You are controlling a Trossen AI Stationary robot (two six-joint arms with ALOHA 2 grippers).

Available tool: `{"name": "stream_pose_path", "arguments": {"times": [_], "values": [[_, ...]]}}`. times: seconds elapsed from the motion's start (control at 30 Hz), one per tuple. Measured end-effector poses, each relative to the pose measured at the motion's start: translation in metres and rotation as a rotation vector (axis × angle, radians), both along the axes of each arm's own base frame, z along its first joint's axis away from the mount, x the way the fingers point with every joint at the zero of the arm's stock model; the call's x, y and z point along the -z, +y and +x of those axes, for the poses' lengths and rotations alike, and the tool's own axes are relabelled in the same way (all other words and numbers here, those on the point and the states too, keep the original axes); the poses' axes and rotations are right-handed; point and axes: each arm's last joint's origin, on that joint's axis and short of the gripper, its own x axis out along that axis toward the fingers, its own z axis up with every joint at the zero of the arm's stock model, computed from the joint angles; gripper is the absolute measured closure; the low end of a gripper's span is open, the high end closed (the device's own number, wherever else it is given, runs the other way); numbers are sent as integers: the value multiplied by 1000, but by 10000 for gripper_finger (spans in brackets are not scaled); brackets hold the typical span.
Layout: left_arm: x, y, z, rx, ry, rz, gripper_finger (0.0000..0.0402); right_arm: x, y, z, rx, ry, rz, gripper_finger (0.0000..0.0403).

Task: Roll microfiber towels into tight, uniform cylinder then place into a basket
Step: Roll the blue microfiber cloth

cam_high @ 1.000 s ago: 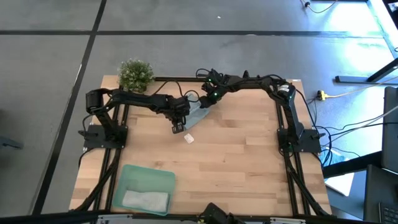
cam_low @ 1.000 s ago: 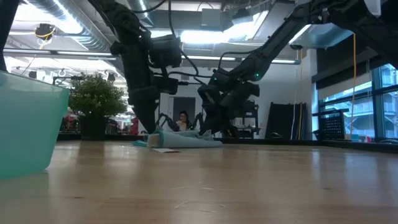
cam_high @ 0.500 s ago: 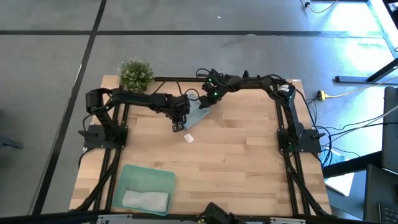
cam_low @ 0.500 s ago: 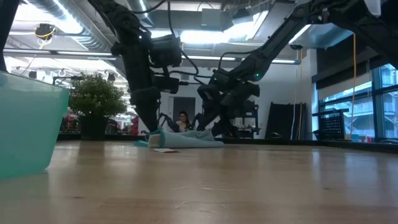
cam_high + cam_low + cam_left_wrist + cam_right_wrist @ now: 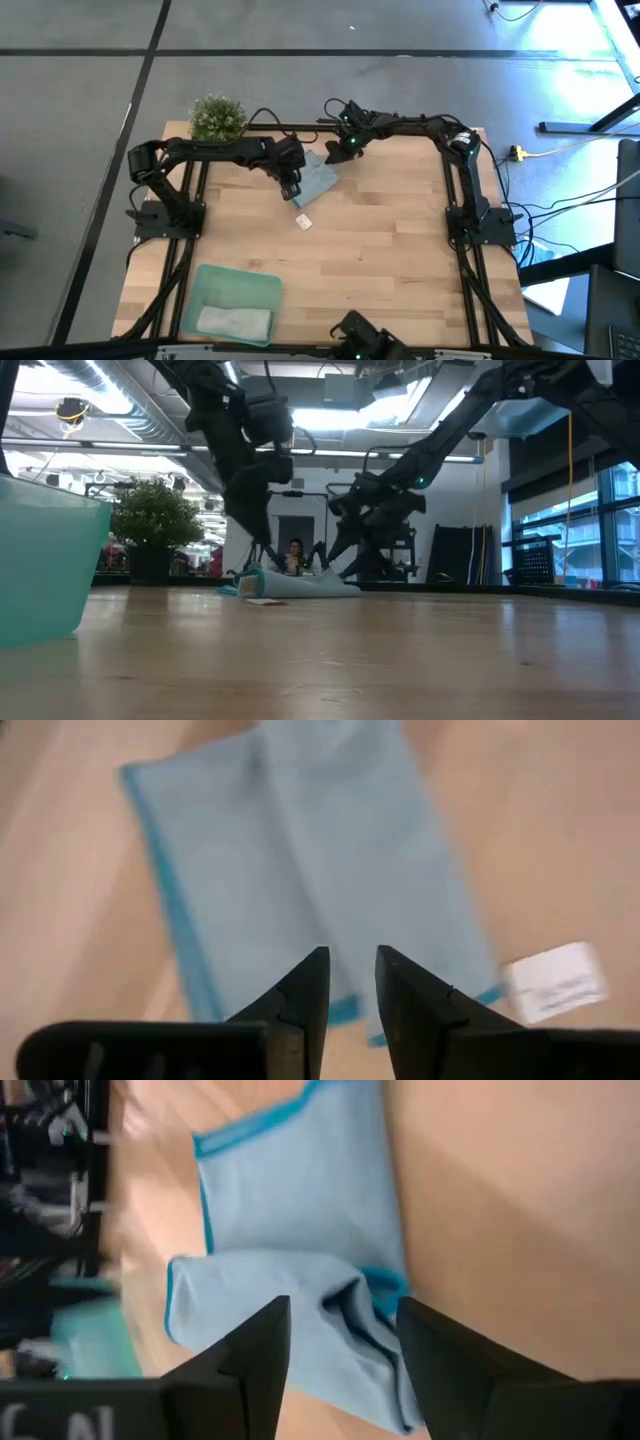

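High view shows the grey towel already in the basket. The blue towel lies flat at the table's far side, not rolled. The left gripper is nearly closed and empty; the right gripper is about half open and empty.

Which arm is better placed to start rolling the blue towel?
Probably left. The left gripper hangs over the blue towel's near edge, fingers nearly closed. The right gripper is open above its far, rumpled fold.
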Motion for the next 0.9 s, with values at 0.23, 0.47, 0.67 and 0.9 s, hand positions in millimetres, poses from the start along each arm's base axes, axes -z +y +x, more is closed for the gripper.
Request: {"name": "stream_pose_path", "arguments": {"times": [0.23, 0.47, 0.67, 0.9], "values": [[15, -19, 27, 110, -134, -20, 321, -42, -1, -12, 38, 12, -162, 219], [45, -23, 45, 88, -104, 69, 321, -79, 18, -25, -14, 70, -273, 219], [59, -14, 46, 19, -62, 99, 321, -115, 40, -38, -19, 126, -411, 219], [63, -23, 47, 159, -66, -7, 321, -159, 57, -55, -7, 53, -502, 219]]}}
